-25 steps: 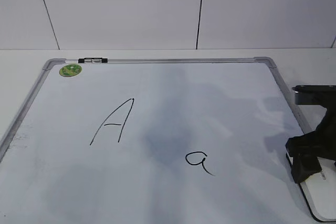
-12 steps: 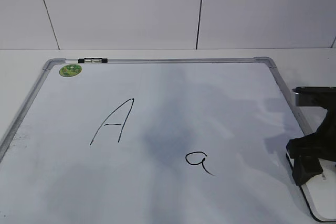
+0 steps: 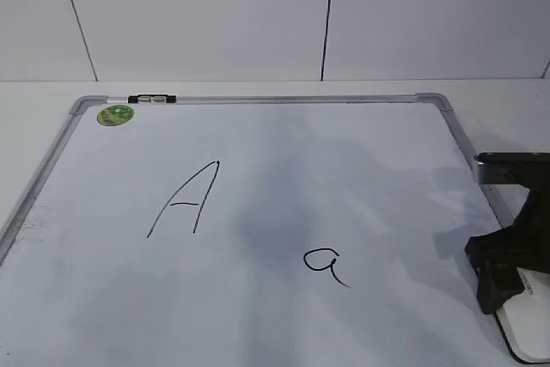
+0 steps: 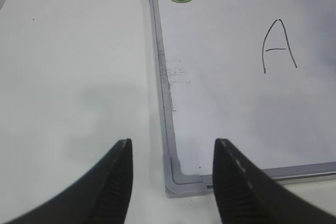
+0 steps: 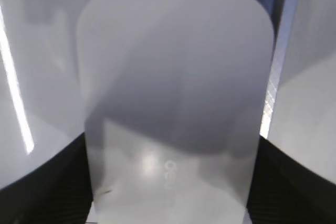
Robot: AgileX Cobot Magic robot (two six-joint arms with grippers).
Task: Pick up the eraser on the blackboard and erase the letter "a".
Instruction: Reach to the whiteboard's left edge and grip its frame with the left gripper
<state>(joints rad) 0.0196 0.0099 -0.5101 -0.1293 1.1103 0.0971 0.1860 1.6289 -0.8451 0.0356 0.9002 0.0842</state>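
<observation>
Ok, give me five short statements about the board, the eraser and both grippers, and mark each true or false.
1. The small letter "a" is wiped off. False: it is intact.
2. The right gripper straddles the eraser. True.
3. The eraser lies at the whiteboard's left edge. False: at its right edge.
4. The left gripper holds nothing. True.
5. A green sticker sits in the board's far left corner. True.

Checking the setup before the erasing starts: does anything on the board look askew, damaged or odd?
Nothing is damaged or askew. The whiteboard has faint grey smudges near its left frame edge, visible in the left wrist view, likely old marker residue. The letter "a" is intact, and the eraser lies flat by the right edge.
</observation>
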